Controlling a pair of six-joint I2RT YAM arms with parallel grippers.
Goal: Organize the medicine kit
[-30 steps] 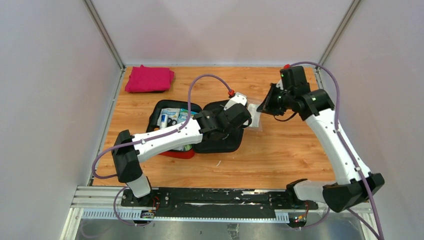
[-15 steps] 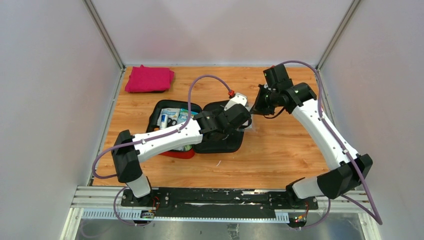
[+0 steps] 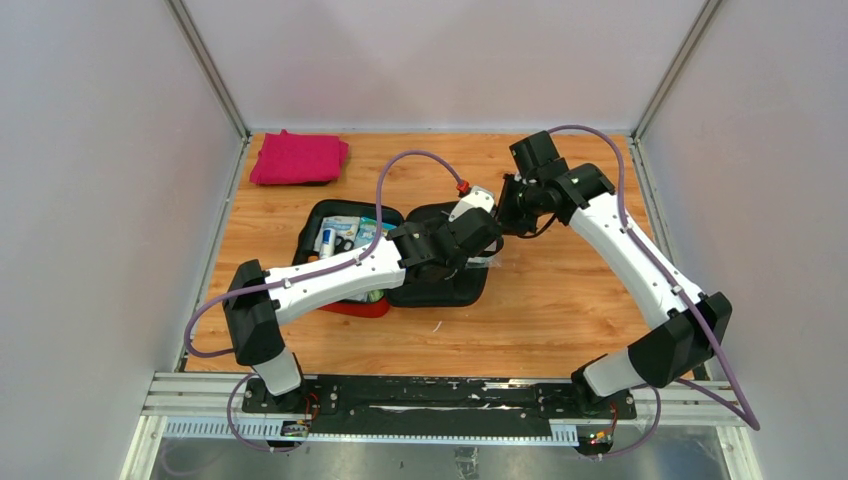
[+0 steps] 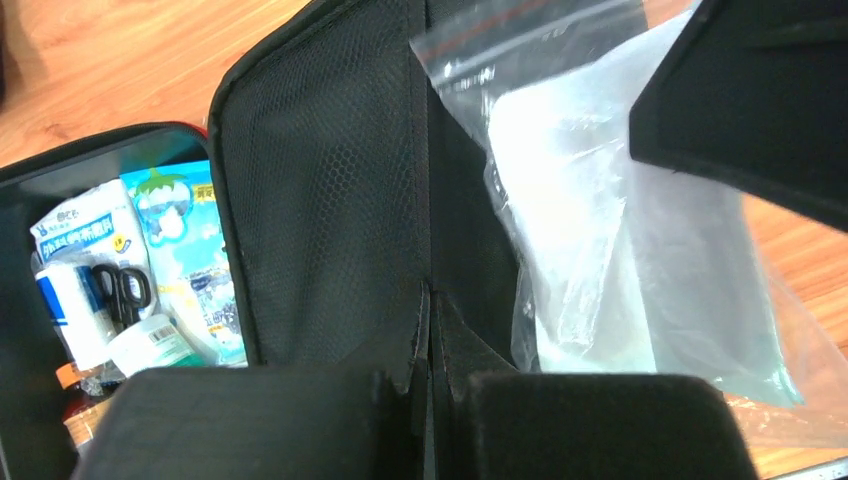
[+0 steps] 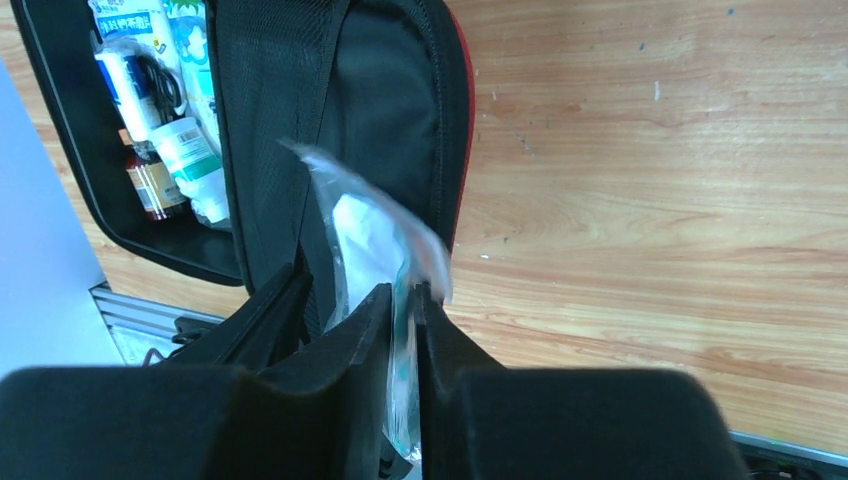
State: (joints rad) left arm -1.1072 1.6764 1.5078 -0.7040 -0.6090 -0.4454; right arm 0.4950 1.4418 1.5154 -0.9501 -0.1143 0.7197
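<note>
The red medicine kit (image 3: 340,300) lies open mid-table, its black lining showing. The left half holds scissors (image 4: 120,290), packets and small bottles. My left gripper (image 4: 432,300) is shut on the edge of the black mesh pocket (image 4: 320,200) in the kit's right half (image 3: 440,288) and holds it pulled up. My right gripper (image 5: 403,295) is slightly open around a clear plastic bag (image 5: 370,235) with white contents. The bag (image 4: 590,230) hangs right beside the lifted pocket edge. In the top view the two grippers (image 3: 480,232) (image 3: 503,222) are close together over the kit's far right corner.
A folded pink cloth (image 3: 298,157) lies at the far left corner. White walls enclose the table on three sides. Bare wood (image 5: 650,180) lies right of the kit. My left arm (image 3: 330,275) stretches across the kit's front.
My right arm has swung left with the plastic bag, from off the kit's right side up to the lifted pocket. My left arm has held still.
</note>
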